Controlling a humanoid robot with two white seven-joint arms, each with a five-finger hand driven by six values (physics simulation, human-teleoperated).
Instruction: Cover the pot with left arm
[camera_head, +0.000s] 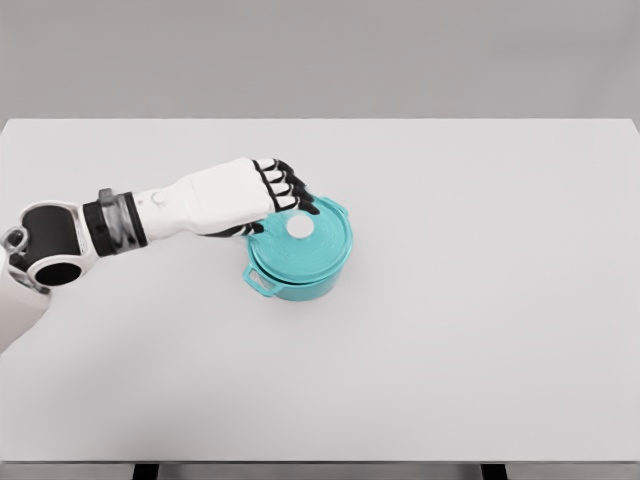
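The pot (300, 270) is teal all over, and its lid (305, 245) matches, with a white round knob (299, 227). The left hand (262, 190) is white with black finger joints, on a white arm banded black and grey. The table (480, 330) is plain white; the wall at twelve o'clock is grey.

The tabletop (480, 330) looks like a smooth, matt white sheet, evenly pale with no grain or sheen. The pot (305, 285) has a teal finish like enamel or moulded plastic, smooth, with a soft satin look along its wall and side handle. Its lid (320, 245) carries the same teal coating and a flat white knob (299, 227) that looks matt. The left robot hand (262, 195) has a white shell that seems hard smooth plastic, faintly glossy, with black segments at the finger joints that look duller, like rubber. At the wrist sit a grey metallic-looking ring and black matt sleeve sections
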